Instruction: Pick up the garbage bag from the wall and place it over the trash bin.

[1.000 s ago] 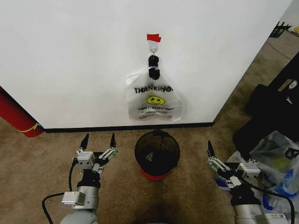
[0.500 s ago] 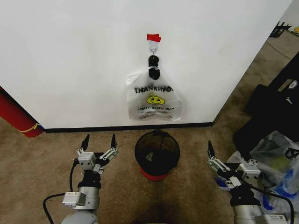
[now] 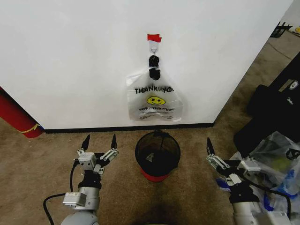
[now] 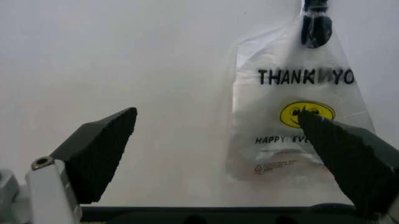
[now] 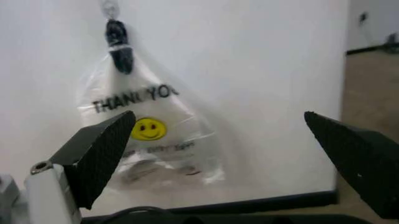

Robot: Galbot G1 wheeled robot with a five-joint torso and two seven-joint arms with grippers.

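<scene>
The garbage bag (image 3: 154, 101), translucent with black lettering and a yellow smiley, hangs by knotted black handles from a small metal hook (image 3: 153, 47) under a red tape strip (image 3: 153, 37) on the white wall (image 3: 70, 56). The bag also faces the left wrist view (image 4: 293, 121) and the right wrist view (image 5: 156, 135). Directly below it, the black wire-mesh trash bin (image 3: 140, 157) with a red base stands on the carpet. My left gripper (image 3: 99, 137) is open, left of the bin. My right gripper (image 3: 216, 154) is open, right of the bin. Both are well short of the bag.
A red cylinder (image 3: 16, 117) leans at the wall's left end. Black cases (image 3: 276, 108) and bulky clear sacks (image 3: 276, 159) crowd the floor beside my right arm. A black baseboard (image 3: 126, 127) runs along the wall's foot.
My right gripper has edged slightly toward the bin. The left gripper, bag and bin are unchanged.
</scene>
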